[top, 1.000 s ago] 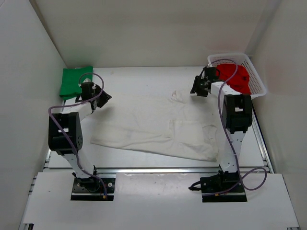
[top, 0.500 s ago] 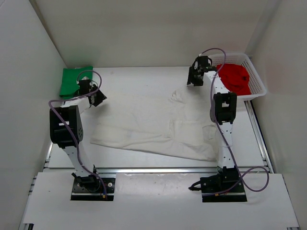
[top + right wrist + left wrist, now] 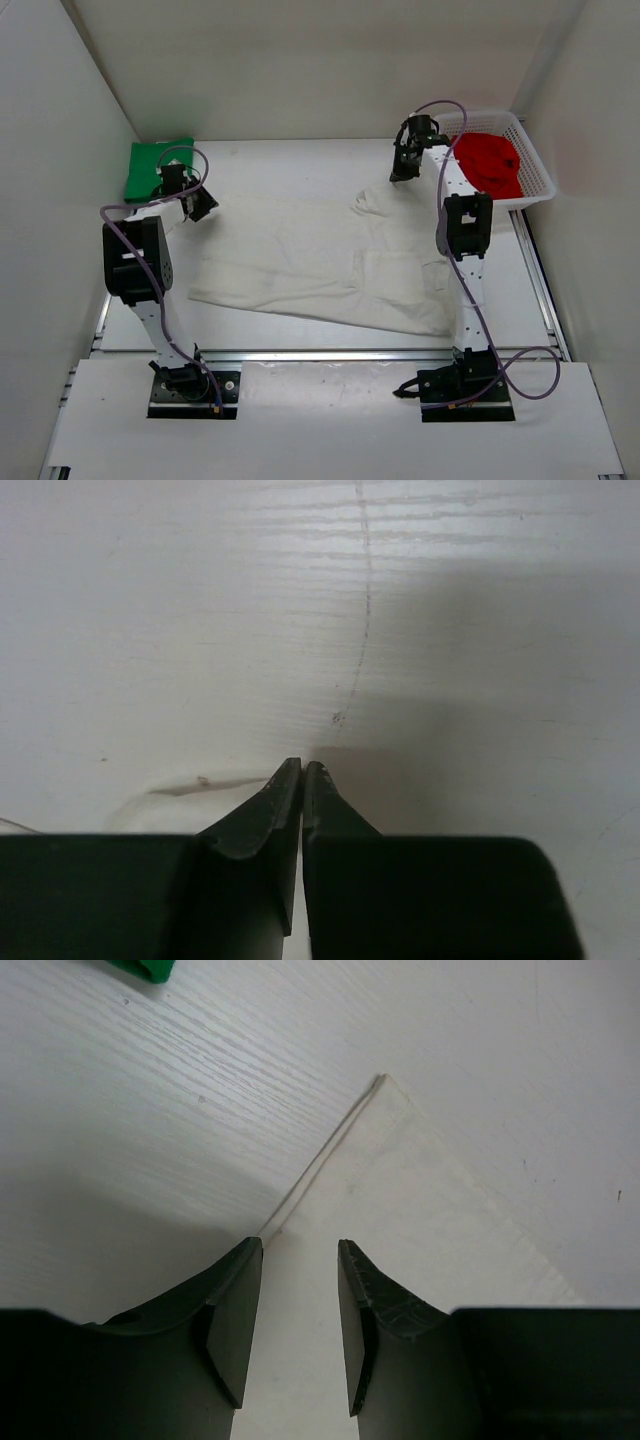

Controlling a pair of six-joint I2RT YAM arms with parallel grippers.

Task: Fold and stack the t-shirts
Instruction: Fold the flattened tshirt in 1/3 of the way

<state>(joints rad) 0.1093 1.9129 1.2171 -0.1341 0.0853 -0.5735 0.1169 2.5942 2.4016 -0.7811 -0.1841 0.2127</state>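
A: "Reaching outward, both arms just shifted to the far edge of the white shirt (image 3: 320, 265); folding looks next. The left pincer (image 3: 299, 1248) is released, corner just ahead."

B: "The right pincer (image 3: 302, 768)?"

A: "Clenched, empty. Three shirts: that, a green shirt (image 3: 150, 165) beyond the left pincer, a red shirt (image 3: 490, 160) in the one basket (image 3: 500, 113) beside the right."

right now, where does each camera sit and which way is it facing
Top external: above and behind the arms, looking down on the table; shows both arms whole, left gripper, right gripper, off-white shirt, green shirt, red shirt in the basket.
Left wrist: on the left arm, facing down past its open fingers at the off-white shirt's corner.
Right wrist: on the right arm, facing down past its shut fingers at the table surface.
Shared: top and left wrist both show that corner and the green shirt.
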